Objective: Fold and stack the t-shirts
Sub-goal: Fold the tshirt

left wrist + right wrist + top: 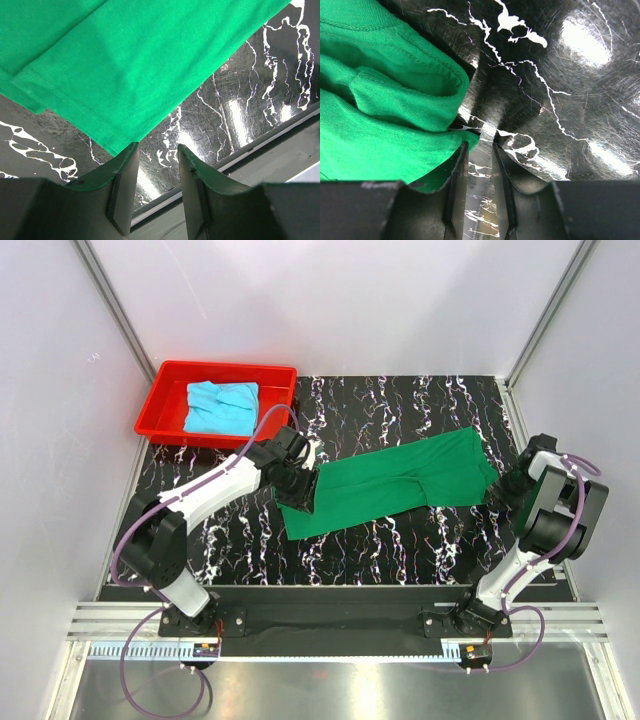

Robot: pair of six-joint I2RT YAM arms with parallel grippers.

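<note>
You've got a plain bright green t-shirt (400,485), no print. The counter (400,405) is glossy black with white marble-like veining. The second t-shirt (222,405) is light cyan-blue, plain. The tray (155,405) is solid red. Your left arm (215,490) is white with black joints.

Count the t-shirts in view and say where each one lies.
2. The green t-shirt lies spread across the middle of the black marbled table. The light blue t-shirt sits folded in the red tray, far left. Another could be hidden beneath it.
</note>
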